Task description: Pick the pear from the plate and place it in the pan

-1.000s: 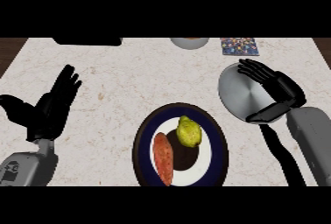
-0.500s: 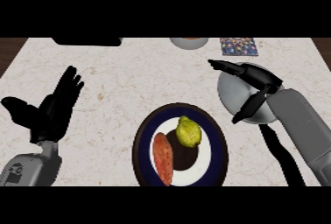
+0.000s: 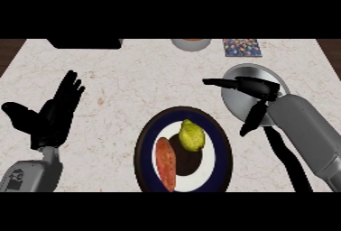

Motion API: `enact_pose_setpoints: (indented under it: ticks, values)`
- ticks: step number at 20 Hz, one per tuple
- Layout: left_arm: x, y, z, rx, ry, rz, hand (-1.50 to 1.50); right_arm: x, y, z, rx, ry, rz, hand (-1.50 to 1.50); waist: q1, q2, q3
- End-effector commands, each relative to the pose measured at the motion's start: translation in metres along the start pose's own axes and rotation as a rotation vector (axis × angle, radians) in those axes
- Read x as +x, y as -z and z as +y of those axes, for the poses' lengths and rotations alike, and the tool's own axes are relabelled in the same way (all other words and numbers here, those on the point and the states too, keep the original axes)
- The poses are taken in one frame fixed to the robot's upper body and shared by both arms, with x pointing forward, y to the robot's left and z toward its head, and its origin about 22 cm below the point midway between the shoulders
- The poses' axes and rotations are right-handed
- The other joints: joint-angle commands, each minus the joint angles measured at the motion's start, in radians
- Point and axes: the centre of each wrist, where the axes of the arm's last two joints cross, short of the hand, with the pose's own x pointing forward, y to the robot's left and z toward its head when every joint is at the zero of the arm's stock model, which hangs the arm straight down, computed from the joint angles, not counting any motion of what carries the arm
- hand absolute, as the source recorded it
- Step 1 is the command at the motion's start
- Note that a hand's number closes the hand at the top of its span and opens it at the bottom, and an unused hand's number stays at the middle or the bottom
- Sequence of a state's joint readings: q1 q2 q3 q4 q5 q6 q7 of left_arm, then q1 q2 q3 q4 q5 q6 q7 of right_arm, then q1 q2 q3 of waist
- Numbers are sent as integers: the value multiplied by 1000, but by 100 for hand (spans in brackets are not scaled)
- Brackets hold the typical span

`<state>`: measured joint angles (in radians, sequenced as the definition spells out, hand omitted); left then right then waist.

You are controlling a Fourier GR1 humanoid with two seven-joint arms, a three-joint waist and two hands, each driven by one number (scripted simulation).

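Note:
A yellow-green pear (image 3: 191, 136) lies on a round plate (image 3: 223, 158) with a dark blue rim, low in the middle of the counter. An orange sweet potato (image 3: 166, 163) lies on the same plate, left of the pear. The silver pan (image 3: 240, 81) sits up and right of the plate, partly covered by my right hand (image 3: 258, 90). That hand is open, fingers pointing left over the pan's left side, above and right of the pear without touching it. My left hand (image 3: 52, 117) rests open at the left, fingers up.
A dark object (image 3: 85, 43) lies at the counter's back left edge. A bowl (image 3: 191, 43) and a patterned box (image 3: 241, 47) stand at the back middle and right. The pan's black handle (image 3: 288, 158) runs down toward the lower right.
My right hand has swung left and turned, its fingers now stretched leftward past the pan's left rim toward the plate. The left hand, pear and plate have stayed put.

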<state>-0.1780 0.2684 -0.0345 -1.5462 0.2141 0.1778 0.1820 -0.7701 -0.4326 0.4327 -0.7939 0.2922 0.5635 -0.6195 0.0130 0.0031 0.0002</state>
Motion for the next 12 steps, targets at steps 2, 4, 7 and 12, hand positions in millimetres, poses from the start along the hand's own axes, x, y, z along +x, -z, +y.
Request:
enact_pose_setpoints:
  ticks: [2, 4, 7, 12]
  values:
    - [26, 3, 18, -7, -14, -5, 0, 10, -3, -10, 100, -110, -18, -150, -3, -3, 0]
    - [-10, -8, 11, 12, -1, 4, 0, 33, 4, -5, 94, -148, -16, -150, -16, -7, -1]
    - [-3, -1, 11, -9, -8, 10, 0, 16, 1, -3, 54, -155, 9, -150, -7, -2, 0]
    - [9, -5, 11, 8, 4, 19, 0, 42, 15, 1, 13, -110, -30, -150, -10, -4, 0]
